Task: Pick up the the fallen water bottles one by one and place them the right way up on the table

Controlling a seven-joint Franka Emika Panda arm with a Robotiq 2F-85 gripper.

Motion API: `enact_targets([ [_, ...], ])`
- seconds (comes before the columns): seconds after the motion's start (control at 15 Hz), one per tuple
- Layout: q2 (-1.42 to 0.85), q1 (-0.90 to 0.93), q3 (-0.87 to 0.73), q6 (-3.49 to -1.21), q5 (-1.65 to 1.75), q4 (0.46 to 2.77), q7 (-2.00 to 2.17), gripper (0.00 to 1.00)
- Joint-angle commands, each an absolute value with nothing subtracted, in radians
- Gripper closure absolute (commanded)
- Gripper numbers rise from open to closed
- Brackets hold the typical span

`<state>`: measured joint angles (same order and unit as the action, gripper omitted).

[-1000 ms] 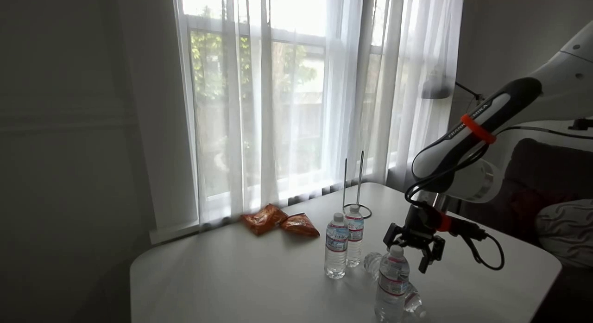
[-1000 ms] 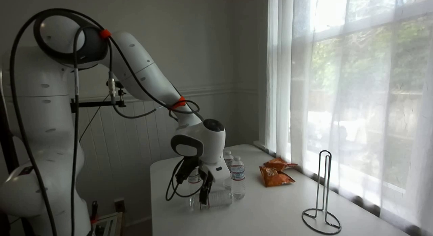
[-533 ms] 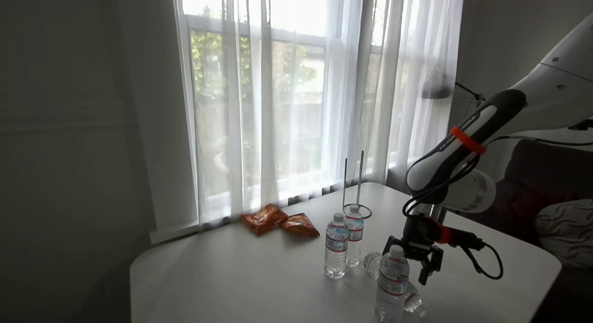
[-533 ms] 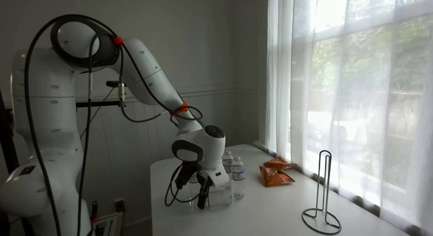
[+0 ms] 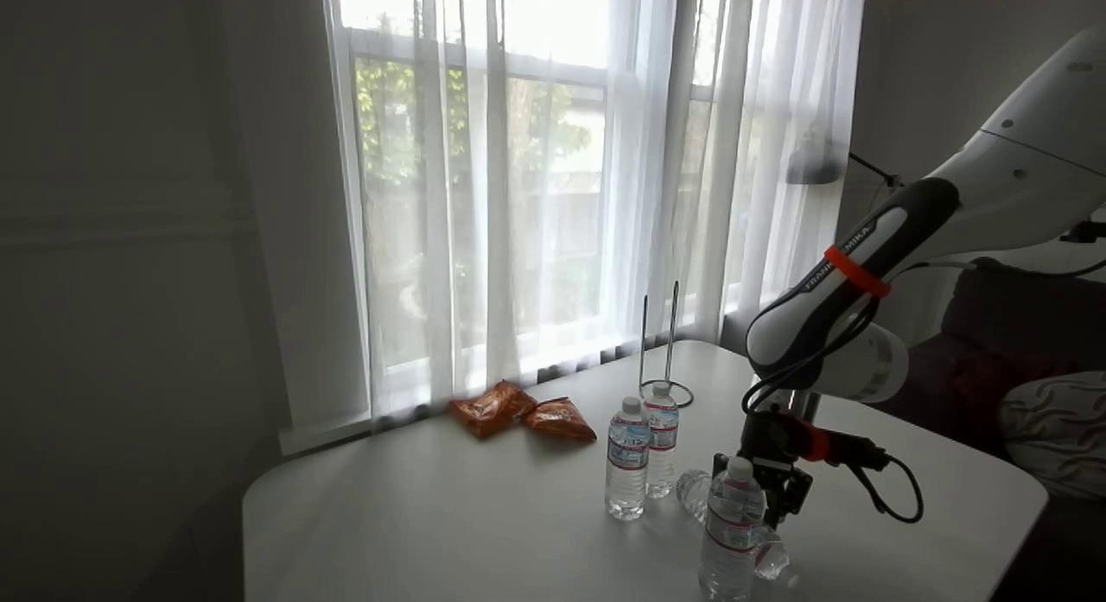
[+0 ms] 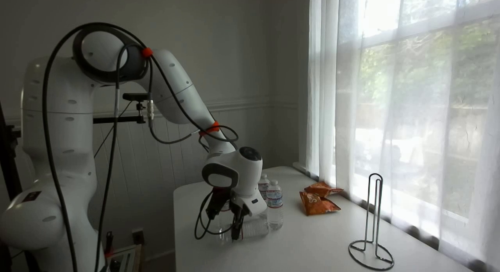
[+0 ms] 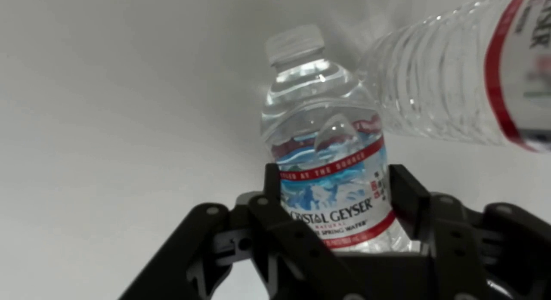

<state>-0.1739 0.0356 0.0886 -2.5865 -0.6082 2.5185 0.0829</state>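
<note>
One fallen water bottle (image 7: 335,205), clear with a red, white and blue label, lies on its side on the white table (image 5: 432,533). In the wrist view its cap points away from my gripper (image 7: 330,173), whose black fingers close in on both sides of the label. An upright bottle (image 5: 730,541) hides part of the lying bottle (image 5: 694,491) and of the gripper in an exterior view. That lying bottle (image 6: 254,228) also shows past the fingers from across the table. Its base end is covered by the gripper in the wrist view.
Two more upright bottles (image 5: 627,459) stand close together near the lying one's base. Beside its shoulder, a bottle (image 7: 434,80) nearly touches it in the wrist view. Orange snack bags (image 6: 319,203) lie by the window. A wire holder (image 6: 375,225) stands on the table.
My arm has come down and shifted a little over the lying bottle. The fingers have gone from wide apart to closing on its label. The bottle has barely shifted; the upright bottles have not moved.
</note>
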Motion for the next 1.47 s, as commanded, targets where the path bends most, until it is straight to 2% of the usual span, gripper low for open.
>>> enact_targets([
  [0.0,-0.185,0.031,0.067,-2.568,-0.545,2.511,0.120,0.62],
  [0.13,-0.180,0.023,0.057,-2.547,-0.528,2.507,0.131,0.65],
  [0.4,-0.137,-0.005,0.023,-2.424,-0.513,2.501,0.177,0.78],
  [0.87,-0.102,-0.089,-0.055,-2.110,-0.548,2.454,0.158,0.78],
  [1.4,-0.163,-0.200,-0.154,-1.761,-0.703,2.367,0.137,0.78],
])
